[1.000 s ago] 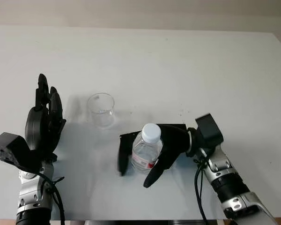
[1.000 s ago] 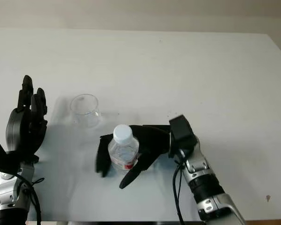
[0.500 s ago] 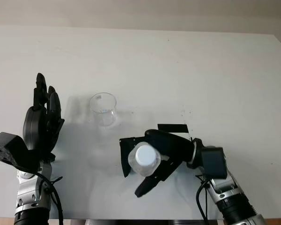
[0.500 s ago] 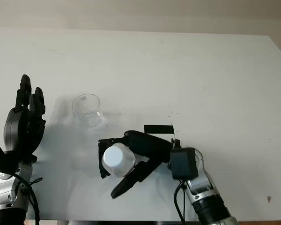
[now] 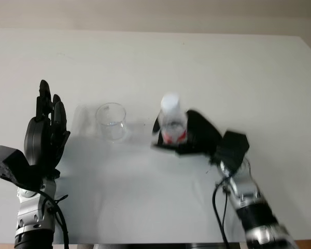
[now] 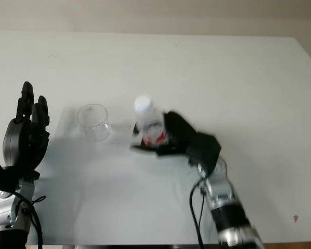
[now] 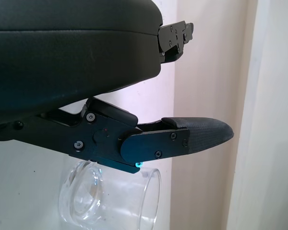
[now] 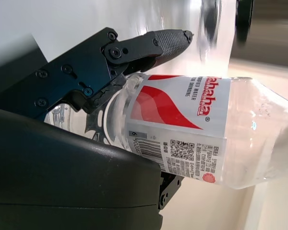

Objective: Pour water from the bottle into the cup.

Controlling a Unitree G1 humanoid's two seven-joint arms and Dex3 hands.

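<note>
A clear plastic water bottle [image 5: 172,120] with a white cap and a red label is held upright above the table in my right hand [image 5: 184,136], which is shut on it. In the right wrist view the bottle [image 8: 197,132] lies across the palm with fingers [image 8: 149,45] wrapped over it. An empty clear cup [image 5: 111,121] stands on the white table [image 5: 160,67] just left of the bottle. My left hand [image 5: 44,137] is open and raised at the table's left side, beside the cup [image 7: 110,201].
A shadow lies on the table under and in front of the bottle. The table's far edge meets a pale wall [image 5: 155,13].
My right hand has lifted the bottle from near the table's front and carried it up and back, close to the cup's right side. The left hand and the cup have stayed put.
</note>
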